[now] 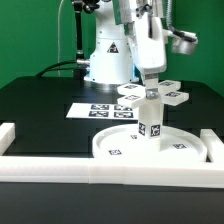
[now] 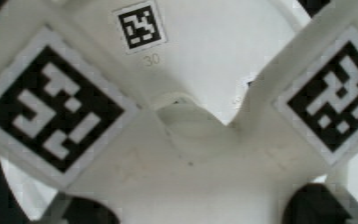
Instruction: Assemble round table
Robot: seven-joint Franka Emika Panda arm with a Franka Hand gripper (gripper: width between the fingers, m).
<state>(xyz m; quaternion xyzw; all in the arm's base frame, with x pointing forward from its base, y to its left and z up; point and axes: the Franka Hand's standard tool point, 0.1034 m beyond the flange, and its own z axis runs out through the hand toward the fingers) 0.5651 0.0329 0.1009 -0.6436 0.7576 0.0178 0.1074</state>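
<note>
The large flat rimmed disc (image 1: 118,146) lies on the black table at the front. The short cylindrical post (image 1: 152,120) stands upright at its middle and carries a tag. The flat lobed cross-shaped piece (image 1: 133,101) sits level on top of the post, its tagged lobes spread out. My gripper (image 1: 150,84) comes down from above and is shut on the middle of the cross-shaped piece. In the wrist view the cross-shaped piece (image 2: 176,130) fills much of the frame with two of its tags showing, another tag lies on the disc below, and my gripper (image 2: 208,208) has its dark fingertips (image 2: 83,210) at either side of the white hub.
White border rails run along the front (image 1: 100,166), the exterior view's left (image 1: 10,134) and right (image 1: 213,140) of the table. The marker board (image 1: 88,108) lies flat behind the disc. The robot base (image 1: 108,55) stands at the back.
</note>
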